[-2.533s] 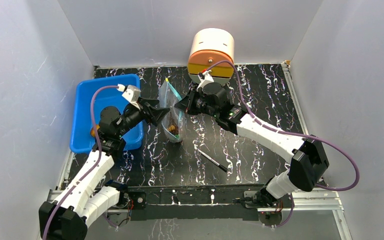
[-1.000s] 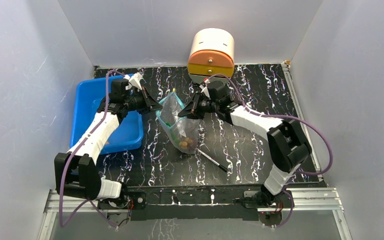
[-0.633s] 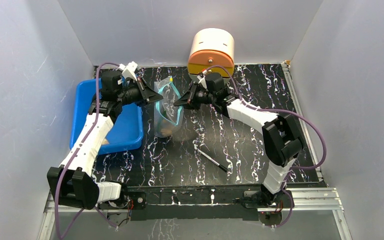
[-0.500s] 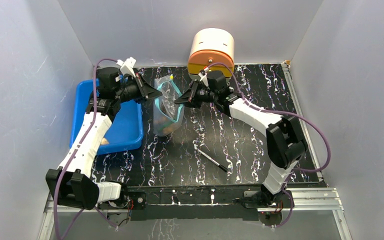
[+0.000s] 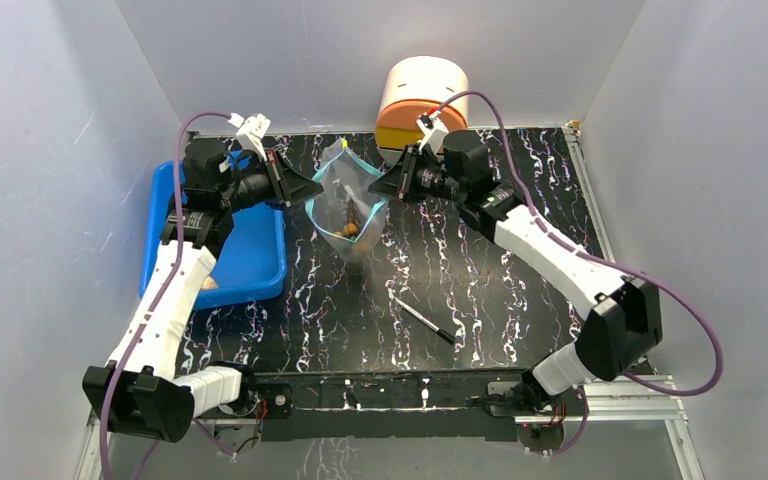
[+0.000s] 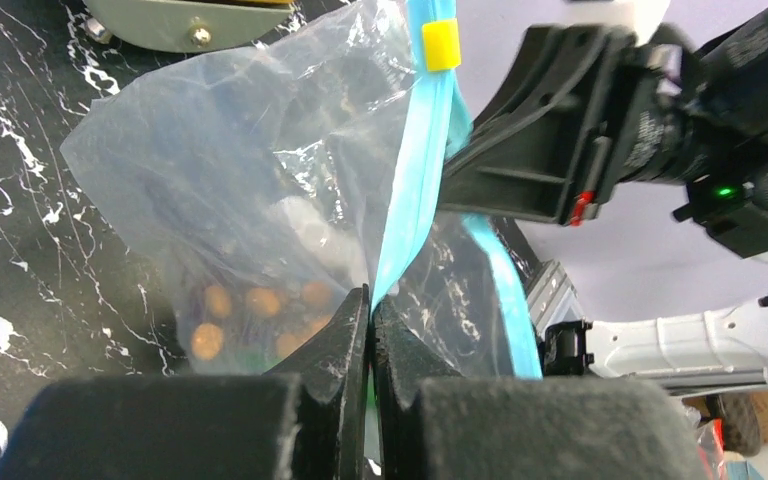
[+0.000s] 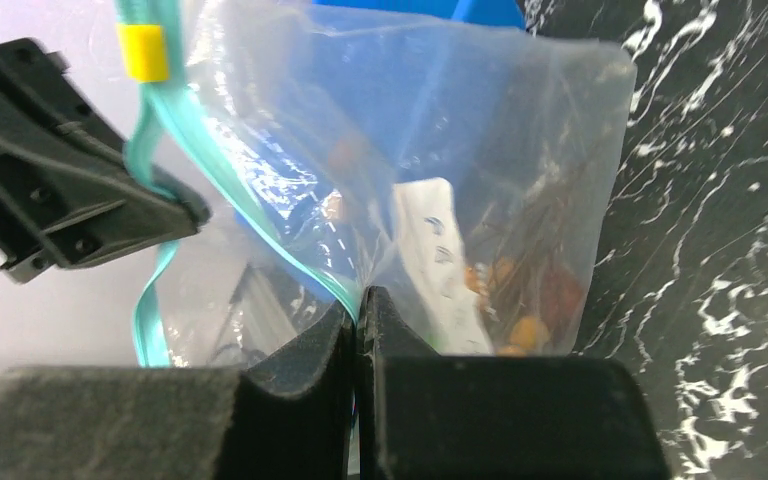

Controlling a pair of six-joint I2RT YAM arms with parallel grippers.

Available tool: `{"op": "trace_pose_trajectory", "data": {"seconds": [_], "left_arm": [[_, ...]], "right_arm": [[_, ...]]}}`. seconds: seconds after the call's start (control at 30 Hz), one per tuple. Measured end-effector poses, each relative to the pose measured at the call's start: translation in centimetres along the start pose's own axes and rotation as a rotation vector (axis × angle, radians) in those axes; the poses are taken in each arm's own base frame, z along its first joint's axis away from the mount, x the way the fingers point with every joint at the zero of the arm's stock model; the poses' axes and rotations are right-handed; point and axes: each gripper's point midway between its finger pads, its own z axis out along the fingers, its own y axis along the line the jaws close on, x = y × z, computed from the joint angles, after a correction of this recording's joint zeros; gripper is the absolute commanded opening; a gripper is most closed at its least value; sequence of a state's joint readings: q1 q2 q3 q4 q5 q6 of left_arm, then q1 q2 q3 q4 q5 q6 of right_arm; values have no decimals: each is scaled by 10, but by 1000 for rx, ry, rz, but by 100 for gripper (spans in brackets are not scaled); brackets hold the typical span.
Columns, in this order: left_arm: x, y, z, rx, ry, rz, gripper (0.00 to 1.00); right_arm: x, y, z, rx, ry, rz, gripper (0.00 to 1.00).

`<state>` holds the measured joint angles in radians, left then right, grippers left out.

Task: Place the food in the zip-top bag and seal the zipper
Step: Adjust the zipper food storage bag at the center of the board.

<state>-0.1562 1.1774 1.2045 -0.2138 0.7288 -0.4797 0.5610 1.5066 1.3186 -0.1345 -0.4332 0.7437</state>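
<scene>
Clear crinkly zip-top bag (image 5: 338, 180) held brown and orange toy food (image 5: 348, 229). Left gripper (image 6: 371, 300) and right gripper (image 7: 357, 305) each pinched shut on teal zipper strip (image 6: 415, 190) at mouth.

This is a robotics lab test cell, not a lived-in room. Plain pale panel walls (image 5: 60, 150) box in a small table (image 5: 520, 180) on three sides, leaving a bare, evenly lit stage. A left arm (image 5: 165, 305) and a right arm (image 5: 550, 255), white and black, are bolted to an aluminium rail (image 5: 640, 405) at the near edge, and a purple cable (image 5: 718, 350) trails loose from each. The few things set out look like props: a blue tray (image 5: 250, 260), a pen (image 5: 423, 320), a clear bag (image 5: 345, 195) with toy pieces in it, and an orange-and-cream drum (image 5: 422, 90) against the back wall. The wrist views look along each arm's own fingers, which marks the cell as rigged for recording.
</scene>
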Motion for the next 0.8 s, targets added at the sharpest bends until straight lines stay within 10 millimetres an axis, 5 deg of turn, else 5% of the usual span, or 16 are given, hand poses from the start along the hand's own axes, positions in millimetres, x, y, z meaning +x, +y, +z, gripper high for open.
{"op": "trace_pose_trajectory", "data": {"seconds": [0.17, 0.3, 0.43, 0.6, 0.8], "left_arm": [[16, 3, 2, 39, 32, 10, 0], [30, 3, 7, 90, 59, -36, 6], [35, 6, 11, 105, 85, -59, 32], [33, 11, 13, 77, 85, -50, 60], [-1, 18, 6, -56, 1, 34, 69]], "right_arm": [[-8, 11, -21, -17, -53, -155, 0], [5, 5, -26, -39, -37, -201, 0], [20, -11, -24, -13, -2, -198, 0], [13, -16, -25, 44, -27, -206, 0], [-19, -3, -41, 102, -121, -240, 0]]}}
